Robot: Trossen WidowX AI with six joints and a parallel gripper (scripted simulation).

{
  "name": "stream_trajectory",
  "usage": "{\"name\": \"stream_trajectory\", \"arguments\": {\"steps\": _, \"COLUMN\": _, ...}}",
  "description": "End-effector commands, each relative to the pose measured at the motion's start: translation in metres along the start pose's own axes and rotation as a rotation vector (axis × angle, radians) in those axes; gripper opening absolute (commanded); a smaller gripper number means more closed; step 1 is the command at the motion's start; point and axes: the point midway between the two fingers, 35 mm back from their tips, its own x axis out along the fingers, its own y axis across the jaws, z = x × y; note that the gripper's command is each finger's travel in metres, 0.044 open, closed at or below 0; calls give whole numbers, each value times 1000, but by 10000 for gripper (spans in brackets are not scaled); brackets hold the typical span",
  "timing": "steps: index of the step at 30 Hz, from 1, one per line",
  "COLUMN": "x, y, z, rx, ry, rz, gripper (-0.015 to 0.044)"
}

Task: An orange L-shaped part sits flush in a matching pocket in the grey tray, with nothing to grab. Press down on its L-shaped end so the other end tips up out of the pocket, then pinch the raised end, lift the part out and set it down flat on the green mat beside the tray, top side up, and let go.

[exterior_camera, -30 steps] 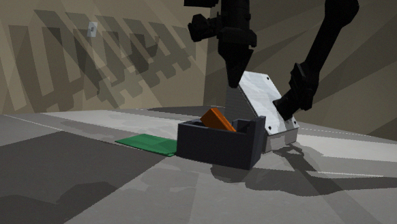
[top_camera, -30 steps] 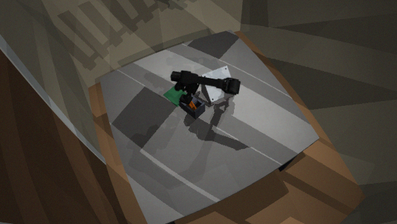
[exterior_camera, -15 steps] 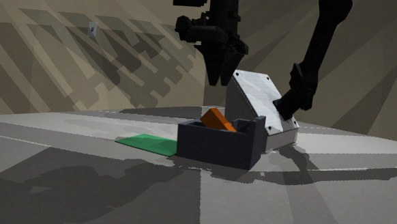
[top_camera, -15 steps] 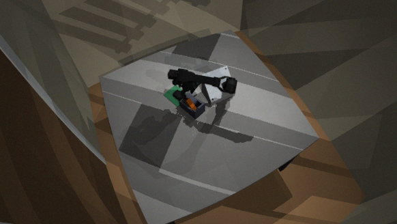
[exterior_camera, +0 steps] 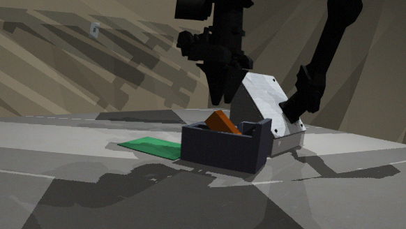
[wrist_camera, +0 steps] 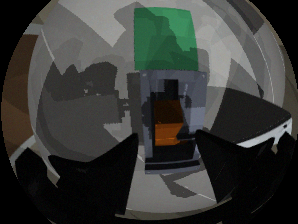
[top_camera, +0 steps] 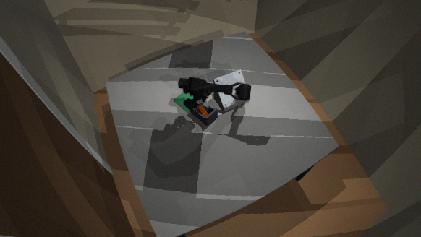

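Note:
The orange part (top_camera: 202, 110) (exterior_camera: 222, 122) (wrist_camera: 168, 116) is tilted in the grey tray (exterior_camera: 216, 150) (top_camera: 207, 121) (wrist_camera: 198, 107). Its end nearer the mat sticks up above the tray's rim; its other end is down inside, hidden by the wall in the exterior view. The green mat (exterior_camera: 150, 146) (top_camera: 180, 101) (wrist_camera: 165, 37) lies flat against the tray's end and is bare. My gripper (exterior_camera: 222, 103) (wrist_camera: 168, 136) is open and empty, pointing down. Its fingertips are a little above the raised end, and in the wrist view they stand either side of the part.
The pale sloped block (top_camera: 231, 80) (exterior_camera: 265, 101) that bears the arm's base stands close behind the tray. The tray's end away from the mat has a taller wall (exterior_camera: 264, 139). Striped shadows fall over the grey table top (top_camera: 246, 166).

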Motion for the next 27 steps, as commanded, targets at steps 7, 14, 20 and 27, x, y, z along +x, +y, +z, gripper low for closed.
{"name": "stream_trajectory", "arguments": {"steps": 7, "x": 18, "y": -1, "z": -1, "rx": 8, "ry": 7, "rz": 0, "gripper": 280}}
{"name": "stream_trajectory", "arguments": {"steps": 14, "x": 29, "y": -1, "z": -1, "rx": 8, "ry": 7, "rz": 0, "gripper": 280}}
{"name": "stream_trajectory", "arguments": {"steps": 20, "x": 39, "y": -1, "z": -2, "rx": 8, "ry": 8, "rz": 1, "gripper": 280}}
{"name": "stream_trajectory", "arguments": {"steps": 27, "x": 41, "y": 0, "z": -2, "rx": -2, "ry": 3, "rz": 0, "gripper": 254}}
